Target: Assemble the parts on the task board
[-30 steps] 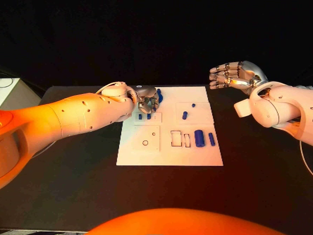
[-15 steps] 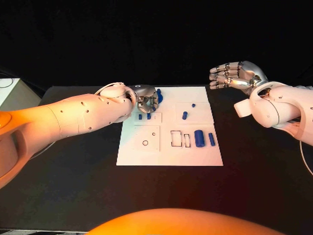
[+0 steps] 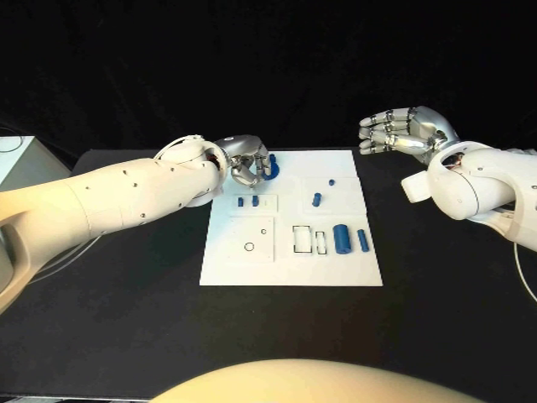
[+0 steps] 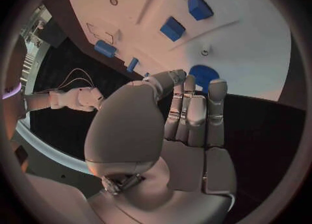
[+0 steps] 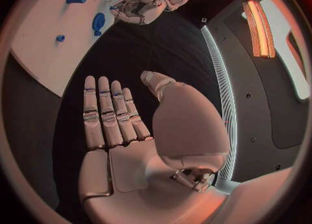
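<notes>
Left hand [image 3: 247,159] now low over the task board [image 3: 290,269], fingers curled around a blue part [image 3: 273,167]; right hand [image 3: 404,130] spread, empty.

1. Two bulky white arms with smooth rounded shells, dotted with small dark screw holes
2. Silver metallic left hand [image 3: 249,162], segmented fingers, broad domed thumb base
3. Matching silver right hand [image 3: 402,131], pale ring at the wrist
4. Thin pale cable along the right forearm
</notes>
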`<state>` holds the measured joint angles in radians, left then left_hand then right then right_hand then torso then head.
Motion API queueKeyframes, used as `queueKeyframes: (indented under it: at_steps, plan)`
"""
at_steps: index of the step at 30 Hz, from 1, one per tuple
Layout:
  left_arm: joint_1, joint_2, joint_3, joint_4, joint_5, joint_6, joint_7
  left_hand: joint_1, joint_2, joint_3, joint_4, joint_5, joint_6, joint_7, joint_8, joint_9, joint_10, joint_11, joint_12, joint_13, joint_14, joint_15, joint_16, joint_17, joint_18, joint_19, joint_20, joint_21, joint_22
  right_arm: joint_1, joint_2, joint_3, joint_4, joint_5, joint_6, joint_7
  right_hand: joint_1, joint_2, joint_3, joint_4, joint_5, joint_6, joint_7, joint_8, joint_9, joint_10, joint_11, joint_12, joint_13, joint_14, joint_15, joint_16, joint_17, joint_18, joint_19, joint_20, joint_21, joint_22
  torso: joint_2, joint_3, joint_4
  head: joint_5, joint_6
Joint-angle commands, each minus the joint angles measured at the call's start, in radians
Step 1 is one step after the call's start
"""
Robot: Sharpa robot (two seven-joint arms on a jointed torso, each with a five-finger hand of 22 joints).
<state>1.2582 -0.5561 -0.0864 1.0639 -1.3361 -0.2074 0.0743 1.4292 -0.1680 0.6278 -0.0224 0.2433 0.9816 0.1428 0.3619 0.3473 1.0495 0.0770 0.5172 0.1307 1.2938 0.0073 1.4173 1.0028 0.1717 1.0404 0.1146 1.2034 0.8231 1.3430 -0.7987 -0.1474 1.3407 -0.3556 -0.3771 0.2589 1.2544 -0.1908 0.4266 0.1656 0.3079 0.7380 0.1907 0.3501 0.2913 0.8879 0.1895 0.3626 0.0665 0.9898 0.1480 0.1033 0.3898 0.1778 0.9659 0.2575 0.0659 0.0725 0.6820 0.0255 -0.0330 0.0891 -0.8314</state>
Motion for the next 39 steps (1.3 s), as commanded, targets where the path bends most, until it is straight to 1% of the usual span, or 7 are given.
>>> queueKeyframes:
  at_steps: [1, 6, 13, 22, 29, 34, 39]
  plan:
    - [0.000, -0.016, 0.007, 0.012, 0.060, 0.046, 0.008, -0.018, -0.004, -0.003, -0.001, 0.003, 0.005, 0.001, -0.005, 0.006, 0.006, 0.000, -0.008, 0.000, 0.006, 0.002, 0.003, -0.004, -0.012, 0.004, 0.001, 0.000, -0.003, 0.000, -0.002, 0.001, 0.000, -0.001, 0.008, 0.009, 0.000, 0.008, -0.004, 0.001, 0.006, 0.007, 0.059, -0.006, -0.001, 0.001, 0.002, 0.004, -0.001, 0.005, 0.001, -0.004, -0.001, 0.007, 0.003, 0.002, 0.003, -0.001, 0.000, 0.0005, 0.0015, 0.001, 0.002]
    - [0.001, -0.045, 0.016, 0.020, 0.066, 0.097, -0.002, -0.020, -0.003, -0.003, -0.001, 0.003, 0.004, 0.001, -0.007, 0.006, 0.006, 0.000, -0.011, 0.000, 0.006, 0.002, 0.002, -0.005, -0.012, 0.003, 0.001, -0.001, -0.005, 0.000, -0.004, 0.000, 0.000, -0.001, 0.008, 0.008, 0.000, 0.008, -0.004, 0.001, 0.006, 0.007, 0.059, -0.006, -0.001, 0.001, 0.002, 0.004, -0.001, 0.005, 0.001, -0.004, -0.001, 0.007, 0.003, 0.002, 0.003, -0.001, 0.001, -0.0002, 0.0014, 0.001, 0.001]
    - [0.001, -0.067, 0.019, 0.015, 0.051, 0.137, -0.011, -0.020, -0.003, -0.002, -0.001, 0.003, 0.004, 0.001, -0.007, 0.006, 0.006, 0.000, -0.013, 0.000, 0.005, 0.002, 0.002, -0.007, -0.012, 0.003, 0.001, 0.000, -0.004, 0.000, -0.005, 0.000, -0.001, -0.001, 0.008, 0.008, 0.000, 0.008, -0.004, 0.001, 0.006, 0.007, 0.059, -0.006, -0.001, 0.001, 0.002, 0.004, -0.001, 0.005, 0.001, -0.004, -0.001, 0.007, 0.003, 0.002, 0.003, -0.001, 0.001, 0.0003, 0.0023, 0.004, -0.003]
    - [0.001, -0.053, 0.018, -0.010, 0.019, 0.147, -0.014, -0.020, -0.003, -0.002, -0.001, 0.003, 0.004, 0.001, -0.008, 0.007, 0.006, 0.000, -0.013, 0.001, 0.004, 0.002, 0.001, -0.008, -0.012, 0.002, 0.001, -0.001, -0.005, 0.000, -0.002, 0.000, -0.001, -0.001, 0.008, 0.009, 0.000, 0.008, -0.004, 0.001, 0.006, 0.007, 0.059, -0.006, -0.001, 0.001, 0.002, 0.004, -0.001, 0.005, 0.001, -0.004, -0.001, 0.007, 0.003, 0.002, 0.003, -0.001, 0.002, -0.0002, -0.0027, 0.012, -0.004]
    - [0.001, -0.046, 0.018, -0.016, 0.014, 0.144, -0.014, -0.021, -0.002, -0.002, -0.001, 0.003, 0.005, 0.001, -0.008, 0.007, 0.007, 0.000, -0.014, 0.001, 0.005, 0.003, 0.002, -0.006, -0.013, 0.004, 0.001, 0.000, -0.003, 0.000, -0.002, 0.000, 0.000, -0.001, 0.008, 0.009, 0.000, 0.008, -0.004, 0.001, 0.006, 0.007, 0.059, -0.006, -0.001, 0.001, 0.002, 0.004, -0.001, 0.005, 0.001, -0.004, -0.001, 0.007, 0.003, 0.002, 0.003, -0.001, 0.002, 0.0014, -0.0018, 0.011, -0.006]
    - [0.000, -0.039, 0.017, -0.024, 0.014, 0.146, -0.014, -0.021, -0.002, -0.002, -0.001, 0.003, 0.005, 0.001, -0.008, 0.007, 0.007, 0.000, -0.015, 0.001, 0.006, 0.003, 0.002, -0.005, -0.013, 0.005, 0.001, 0.001, -0.001, 0.000, -0.002, 0.000, 0.000, -0.001, 0.007, 0.009, 0.000, 0.008, -0.004, 0.001, 0.006, 0.007, 0.059, -0.006, -0.001, 0.001, 0.002, 0.004, -0.001, 0.005, 0.001, -0.004, -0.001, 0.007, 0.003, 0.002, 0.003, -0.001, 0.002, 0.0008, -0.0024, 0.010, -0.008]
    - [0.000, -0.032, 0.011, -0.027, 0.013, 0.158, -0.014, -0.021, -0.002, -0.003, -0.001, 0.003, 0.006, 0.001, -0.009, 0.007, 0.008, 0.000, -0.015, 0.001, 0.005, 0.003, 0.002, -0.007, -0.013, 0.004, 0.002, 0.000, -0.002, 0.000, -0.002, 0.000, 0.000, -0.001, 0.007, 0.009, 0.000, 0.008, -0.004, 0.001, 0.006, 0.007, 0.059, -0.006, -0.001, 0.001, 0.002, 0.004, -0.001, 0.005, 0.001, -0.004, -0.001, 0.007, 0.003, 0.002, 0.003, -0.001, 0.002, 0.0006, -0.0031, 0.010, -0.010]
